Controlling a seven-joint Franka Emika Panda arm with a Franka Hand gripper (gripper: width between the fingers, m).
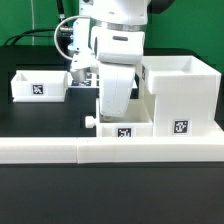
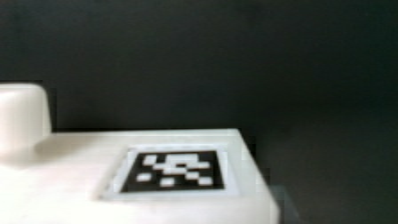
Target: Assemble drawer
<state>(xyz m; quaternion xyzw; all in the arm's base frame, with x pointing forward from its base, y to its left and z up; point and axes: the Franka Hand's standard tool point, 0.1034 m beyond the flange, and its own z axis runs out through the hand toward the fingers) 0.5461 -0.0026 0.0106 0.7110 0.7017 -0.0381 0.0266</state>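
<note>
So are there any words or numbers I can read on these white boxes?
No words, numbers or brand names can be read anywhere.
There are only black-and-white square tags, which are patterns, not letters:
one on the small tray at the exterior view's left;
one on the front tray;
one on the tall box casing;
one, blurred, on a white part in the wrist view.

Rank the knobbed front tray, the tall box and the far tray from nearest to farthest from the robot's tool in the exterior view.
1. knobbed tray: directly below the tool, middle front.
2. tall box: on the exterior view's right, beside that tray.
3. other tray: on the exterior view's left, standing apart.
</note>
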